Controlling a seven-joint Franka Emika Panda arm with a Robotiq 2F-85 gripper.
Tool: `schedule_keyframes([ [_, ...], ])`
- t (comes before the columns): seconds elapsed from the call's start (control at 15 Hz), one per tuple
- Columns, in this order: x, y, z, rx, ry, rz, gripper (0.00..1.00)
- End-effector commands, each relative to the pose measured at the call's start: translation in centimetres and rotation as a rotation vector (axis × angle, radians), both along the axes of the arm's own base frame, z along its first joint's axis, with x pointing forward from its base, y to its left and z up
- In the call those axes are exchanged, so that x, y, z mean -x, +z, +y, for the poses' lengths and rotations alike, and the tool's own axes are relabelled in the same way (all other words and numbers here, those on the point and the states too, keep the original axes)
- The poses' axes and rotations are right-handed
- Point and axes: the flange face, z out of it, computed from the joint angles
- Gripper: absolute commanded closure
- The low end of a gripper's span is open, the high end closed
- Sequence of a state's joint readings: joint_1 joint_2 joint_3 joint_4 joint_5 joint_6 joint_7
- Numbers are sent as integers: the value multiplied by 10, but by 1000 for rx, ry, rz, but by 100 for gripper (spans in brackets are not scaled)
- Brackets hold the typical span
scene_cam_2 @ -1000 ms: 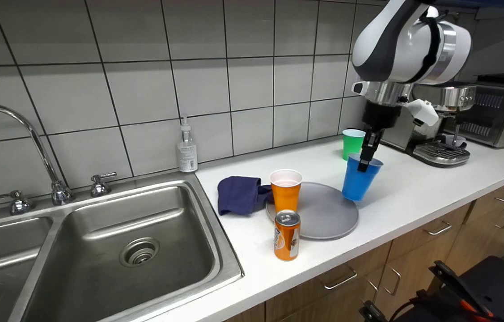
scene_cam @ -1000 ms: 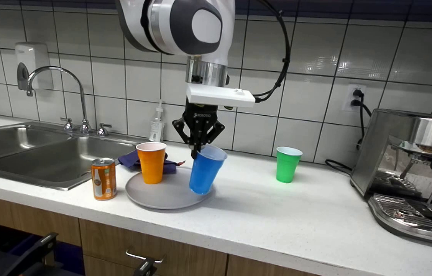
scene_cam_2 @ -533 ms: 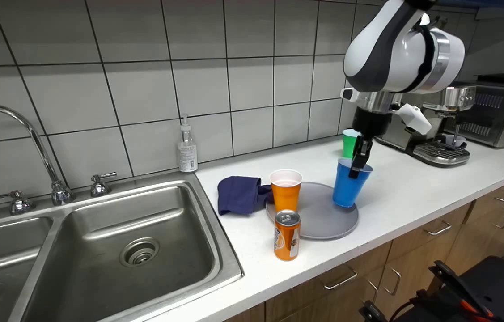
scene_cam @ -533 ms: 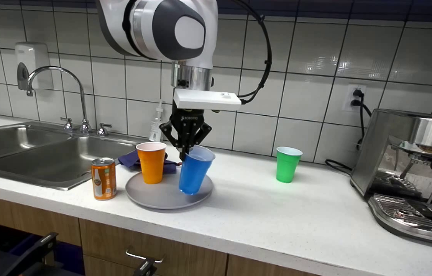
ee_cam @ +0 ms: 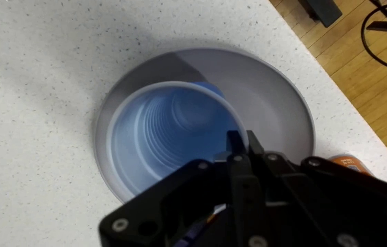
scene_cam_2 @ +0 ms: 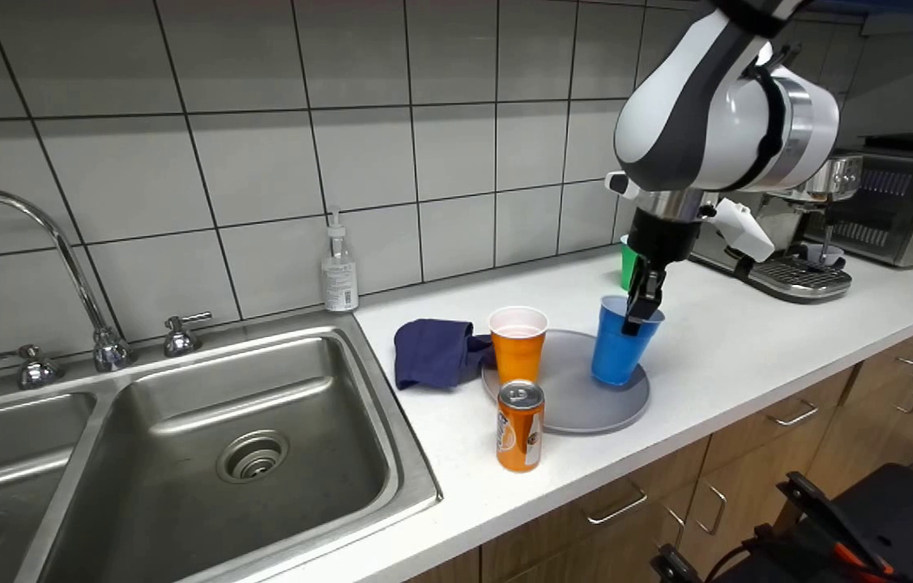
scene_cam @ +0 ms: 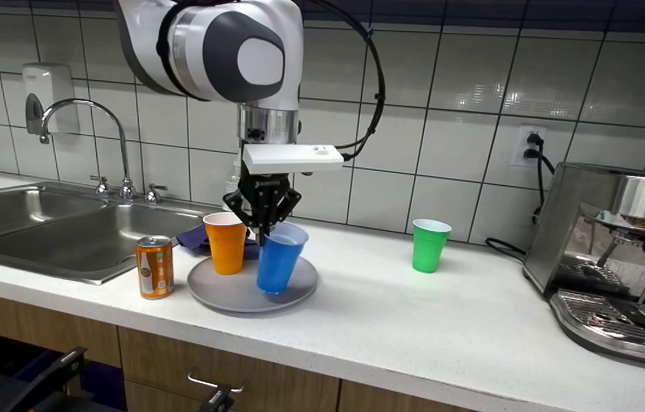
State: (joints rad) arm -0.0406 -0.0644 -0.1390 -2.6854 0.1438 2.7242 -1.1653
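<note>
- Gripper (ee_cam: pixel 246 141) had the rim of the blue cup (scene_cam: pixel 280 264) pinched; one finger (ee_cam: pixel 235 140) inside, one outside;
- the blue cup was tilted, mouth up, its base over the grey plate (scene_cam: pixel 225 293); whether it touched the plate could not be told;
- orange cup (scene_cam: pixel 226 247) stood upright on that plate, near the blue cup; orange can (scene_cam: pixel 154 269) stood on the white counter (scene_cam: pixel 414 332) just beside the plate;
- dark blue cloth (scene_cam_2: pixel 430 354) lay between sink (scene_cam_2: pixel 399 437) and plate; green cup (scene_cam: pixel 430 250) stood upright, well apart, near the tiled wall (scene_cam: pixel 388 197).
</note>
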Motion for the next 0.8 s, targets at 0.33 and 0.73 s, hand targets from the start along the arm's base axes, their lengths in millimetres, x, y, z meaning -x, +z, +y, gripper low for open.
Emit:
schedule_keyframes([
  [0.33,9,-4,4,29,65,-49,99],
  [0.73,15,-11,4,42,72,-60,99],
])
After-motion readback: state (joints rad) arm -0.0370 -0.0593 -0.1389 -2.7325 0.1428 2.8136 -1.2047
